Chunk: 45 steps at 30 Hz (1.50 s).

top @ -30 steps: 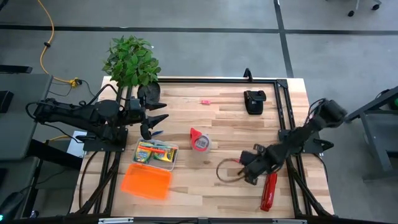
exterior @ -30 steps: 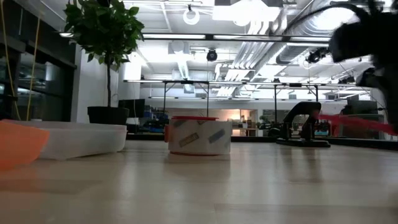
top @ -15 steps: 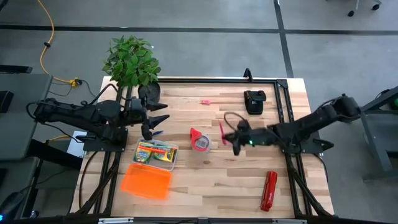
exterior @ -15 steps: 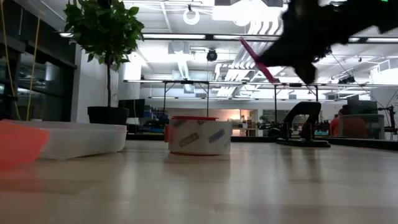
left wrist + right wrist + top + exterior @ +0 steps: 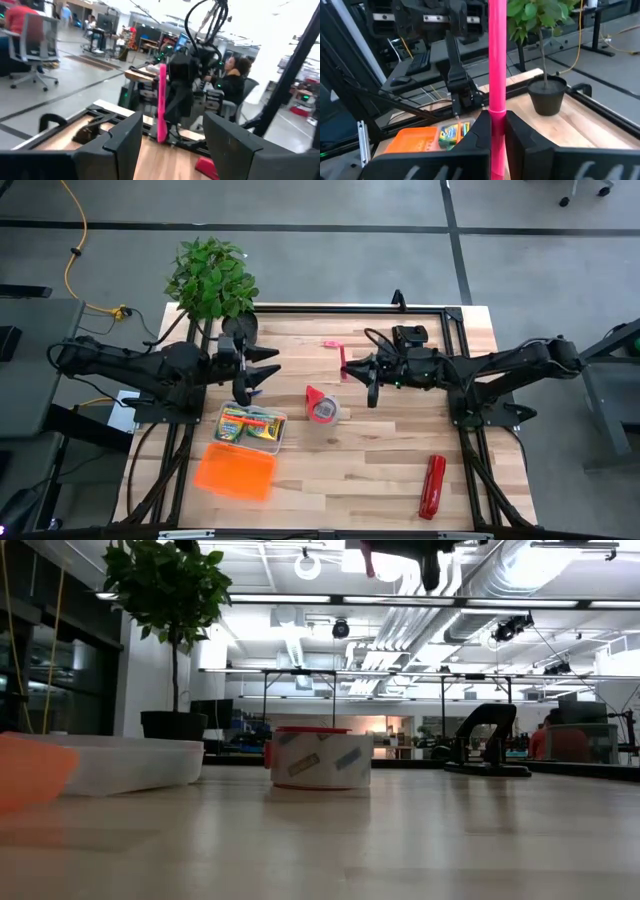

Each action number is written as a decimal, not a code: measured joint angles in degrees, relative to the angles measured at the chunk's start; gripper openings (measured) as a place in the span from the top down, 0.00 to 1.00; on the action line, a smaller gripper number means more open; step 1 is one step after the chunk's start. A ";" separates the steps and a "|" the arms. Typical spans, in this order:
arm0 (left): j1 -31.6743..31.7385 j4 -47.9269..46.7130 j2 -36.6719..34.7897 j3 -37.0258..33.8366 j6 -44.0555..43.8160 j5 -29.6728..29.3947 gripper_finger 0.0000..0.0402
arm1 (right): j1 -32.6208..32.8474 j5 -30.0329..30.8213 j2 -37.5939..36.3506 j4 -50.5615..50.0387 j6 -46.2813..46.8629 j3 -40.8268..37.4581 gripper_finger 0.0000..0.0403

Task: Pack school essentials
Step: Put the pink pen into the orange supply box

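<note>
The right end effector (image 5: 362,370) is clamped mid-barrel on a slim pink plastic marker (image 5: 497,65), probably light, stiff and slippery; left end effector (image 5: 262,368) gapes empty.

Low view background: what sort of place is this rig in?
Likely an open lab or workshop: exposed ceiling ducts, rows of workbenches, and a seated person at a desk beyond the wooden table.

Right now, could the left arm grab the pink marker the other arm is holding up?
Probably yes. The left gripper is open and faces the pink marker, held upright in the right gripper. Only bare table lies between them, though a gap remains.
</note>
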 joint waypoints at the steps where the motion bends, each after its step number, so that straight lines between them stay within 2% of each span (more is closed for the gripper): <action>1: 0.00 0.01 0.24 0.00 -0.56 0.52 0.51 | 0.00 -0.12 -0.01 0.02 -0.36 0.23 1.00; 15: 0.00 1.76 2.26 0.00 -1.81 1.33 0.51 | 0.03 -1.73 0.76 0.17 0.52 0.50 1.00; 20: 0.55 7.09 7.57 0.12 -1.77 3.77 0.51 | 0.56 -2.55 5.47 2.55 1.34 1.02 1.00; 27: 2.63 7.35 17.47 4.98 -0.66 5.24 0.51 | 0.68 -7.34 14.01 2.55 -1.96 9.26 1.00; 35: 3.26 7.41 21.97 9.53 2.86 6.64 0.52 | 0.29 -7.55 16.00 0.43 -2.35 11.78 1.00; 39: 3.28 6.75 21.56 9.51 3.82 7.34 0.58 | 0.28 -6.83 15.57 0.87 -2.84 11.78 1.00; 45: 3.45 6.89 19.86 9.55 5.93 6.98 0.75 | 0.02 -6.55 15.51 2.24 -3.15 11.78 1.00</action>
